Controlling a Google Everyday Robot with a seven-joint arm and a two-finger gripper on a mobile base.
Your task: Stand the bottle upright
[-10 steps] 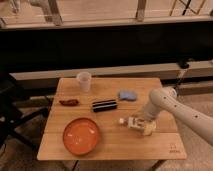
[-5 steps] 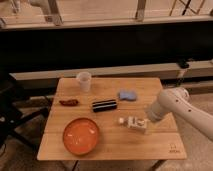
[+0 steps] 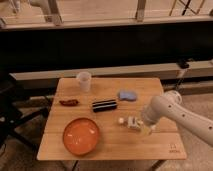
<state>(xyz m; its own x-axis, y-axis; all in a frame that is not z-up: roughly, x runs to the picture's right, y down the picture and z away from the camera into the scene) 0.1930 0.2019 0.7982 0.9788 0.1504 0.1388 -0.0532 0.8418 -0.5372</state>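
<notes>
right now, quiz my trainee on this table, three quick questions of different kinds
1. True or false: the bottle stands upright.
2. What is nearest the pincer? A) translucent cup B) bottle C) black bar
3. Fill in: the bottle's white cap points toward the ____ plate.
Key: 1 false, it lies on its side. 2 B, the pincer is at its base end. 3 orange.

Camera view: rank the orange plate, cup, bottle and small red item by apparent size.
1. orange plate
2. cup and bottle look alike; the hand at the bottle's base end covers part, so unranked
3. red item
</notes>
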